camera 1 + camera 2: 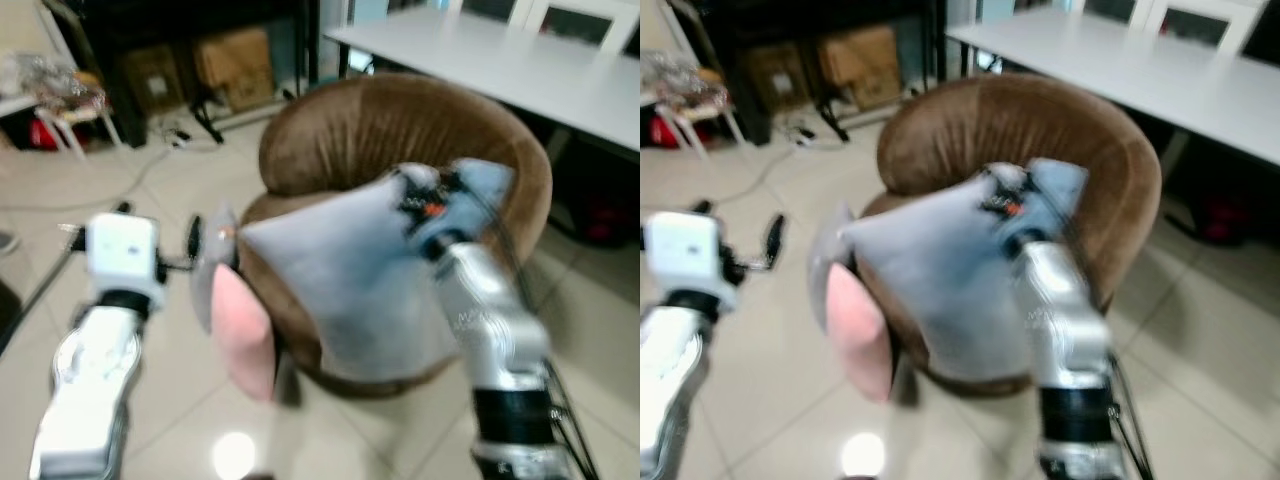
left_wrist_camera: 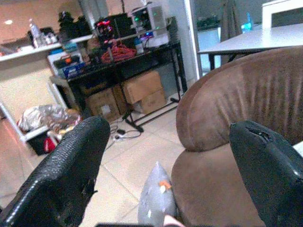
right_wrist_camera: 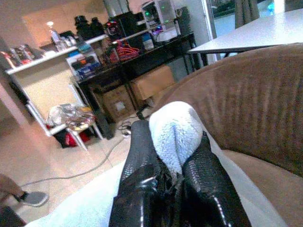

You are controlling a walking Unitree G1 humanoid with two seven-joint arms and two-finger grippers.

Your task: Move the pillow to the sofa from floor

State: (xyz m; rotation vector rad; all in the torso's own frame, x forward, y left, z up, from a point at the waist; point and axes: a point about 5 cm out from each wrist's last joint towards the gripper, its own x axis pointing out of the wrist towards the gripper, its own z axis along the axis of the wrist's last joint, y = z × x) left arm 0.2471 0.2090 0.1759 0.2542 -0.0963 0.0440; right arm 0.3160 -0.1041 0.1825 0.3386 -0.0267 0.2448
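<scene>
Carrying is the step in hand, as I judge it: my right gripper (image 3: 176, 177) is clamped on a bunched corner of the grey pillow (image 1: 335, 280), both black fingers (image 3: 142, 165) pressed against a tuft of its fabric that pokes out between them. The pillow hangs off the floor, spread out below and to the left of my right gripper (image 1: 432, 208), in front of the seat of the round brown sofa (image 1: 400, 125), its lower edge seemingly over the seat's front rim, though blur in the head views makes that hard to settle. A pink cushion (image 1: 243, 335) leans against the sofa's front left, just beside the grey one. My left gripper (image 1: 196, 240) hovers out to the left with its fingers spread wide and nothing between them, facing the sofa. Next, I think, I must carry the pillow further over the seat, lower it until the cushion takes its weight, then spread my fingers.
</scene>
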